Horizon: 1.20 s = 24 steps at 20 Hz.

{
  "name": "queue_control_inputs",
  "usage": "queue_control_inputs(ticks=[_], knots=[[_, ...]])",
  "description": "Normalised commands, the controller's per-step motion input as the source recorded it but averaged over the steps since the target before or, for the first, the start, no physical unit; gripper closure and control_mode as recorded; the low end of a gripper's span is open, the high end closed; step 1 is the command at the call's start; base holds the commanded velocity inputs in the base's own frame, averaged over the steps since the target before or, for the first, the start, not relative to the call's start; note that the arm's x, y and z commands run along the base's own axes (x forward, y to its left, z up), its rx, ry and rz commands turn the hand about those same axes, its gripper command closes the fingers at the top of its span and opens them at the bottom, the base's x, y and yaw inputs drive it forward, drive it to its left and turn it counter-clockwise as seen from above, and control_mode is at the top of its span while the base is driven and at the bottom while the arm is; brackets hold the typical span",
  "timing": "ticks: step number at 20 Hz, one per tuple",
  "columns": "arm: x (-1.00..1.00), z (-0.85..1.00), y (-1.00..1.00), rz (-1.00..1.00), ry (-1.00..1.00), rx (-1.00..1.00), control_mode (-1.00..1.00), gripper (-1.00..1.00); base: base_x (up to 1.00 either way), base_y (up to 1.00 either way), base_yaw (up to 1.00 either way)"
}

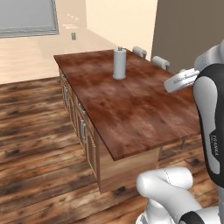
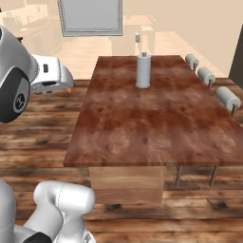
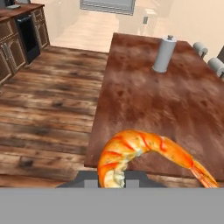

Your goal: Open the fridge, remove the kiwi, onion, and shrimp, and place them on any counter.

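Shrimp: an orange curved shrimp with darker orange stripes fills the lower part of the hand view, its thick end down at the fingers and its thin tail reaching off to the lower right; in the right base view a small orange tip pokes out beside the white hand.
Fingers: the gripper is clenched on the shrimp, the dark finger bases just visible on either side of its thick end.
Where the shrimp hangs: held in the air above the wooden floor, near the desk's near corner and not touching the top.
Desk: the long island with the dark reddish-brown mottled top runs away from the camera in both base views; its lighter wooden base shows drawers with grey handles along the left side.
On the desk: a grey upright paper towel roll on a stand, toward the far end, also seen in the hand view.
Beyond the desk: pale round stool seats line its right edge.
Room: dark cabinets stand at the upper left of the hand view; a grey framed window is set in the far wall.
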Motion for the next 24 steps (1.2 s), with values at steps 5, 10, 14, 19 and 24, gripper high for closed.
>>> queue_control_inputs(ticks=[5, 10, 14, 19, 24], knots=[[0.00, 0.00, 0.00, 0.00, 0.00, 0.00, 1.00, 1.00, 0.08, -0.02, 0.00], [0.00, 0.00, 0.00, 0.00, 0.00, 0.00, 1.00, 1.00, 0.21, 0.00, 0.00], [0.00, 0.00, 0.00, 0.00, 0.00, 0.00, 1.00, 1.00, 0.24, 0.00, 0.00], [0.18, -0.27, 0.00, 0.00, 0.18, 0.00, -1.00, 1.00, 0.11, 0.00, 0.00], [0.42, -0.55, 0.00, 0.00, 0.29, 0.00, -1.00, 1.00, 0.00, 0.00, 0.00]])
